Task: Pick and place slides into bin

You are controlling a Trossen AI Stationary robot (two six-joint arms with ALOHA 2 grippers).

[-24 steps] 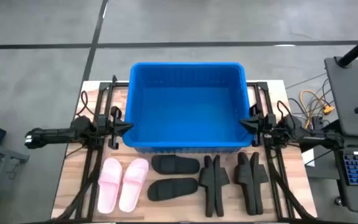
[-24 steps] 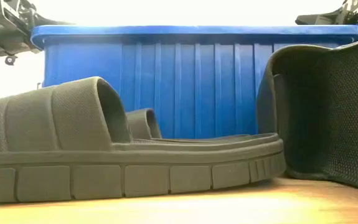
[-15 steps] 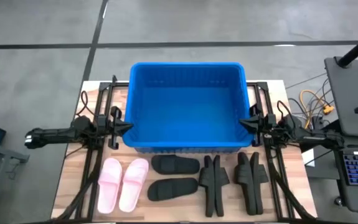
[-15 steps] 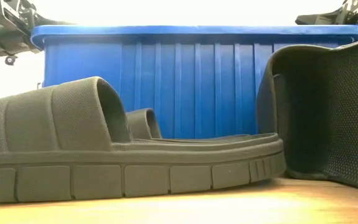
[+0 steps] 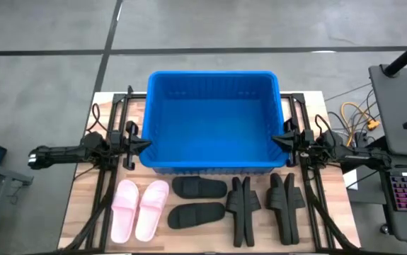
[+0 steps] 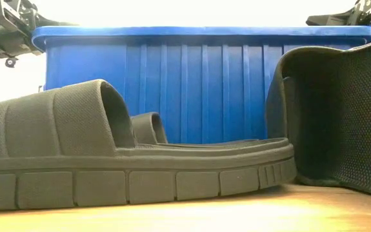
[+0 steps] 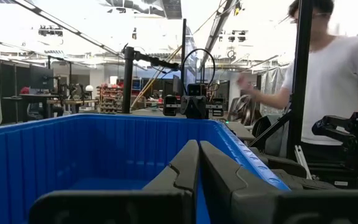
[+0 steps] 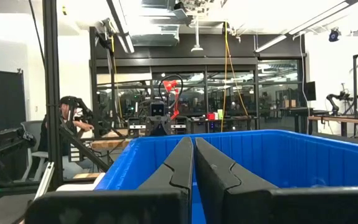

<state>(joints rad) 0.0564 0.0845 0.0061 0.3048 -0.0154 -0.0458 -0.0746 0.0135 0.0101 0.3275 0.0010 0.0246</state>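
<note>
Bin [image 5: 212, 120] sits empty at the far middle of the table [image 5: 83, 205]; no slide is in it, so nothing of the task is done and all eight slides are left to move

Slides all lie in a row on the table just in front of the bin's near wall. Pink pair [image 5: 139, 210] is at the left end of the row, soles down, side by side with a narrow gap between them. Next to it two black slides [image 5: 198, 201] lie flat, crosswise, one nearer the bin, one behind it. Further right two more black pairs [image 5: 263, 205] stand on edge, packed together, so straps are harder to get at. In the low view a flat black slide [image 6: 133, 161] fills the foreground with the bin's ribbed wall right behind it

Left gripper [image 5: 144, 144] hovers at the bin's left rim near its front corner, fingers pressed together, holding nothing. Right gripper [image 5: 277, 140] mirrors it at the bin's right rim, fingers also pressed together, empty. Both wrist views look across the bin interior over the closed fingers [image 7: 194, 177], [image 8: 191, 171]

Room: strip between bin's near wall and the table's near edge is narrow and mostly filled by slides; bin rim is tall, so each slide likely needs a clear lift over it. Arm frames flank the row on both sides of the bin. A person [image 7: 328, 81] stands beyond the bin's right side, off the table
</note>
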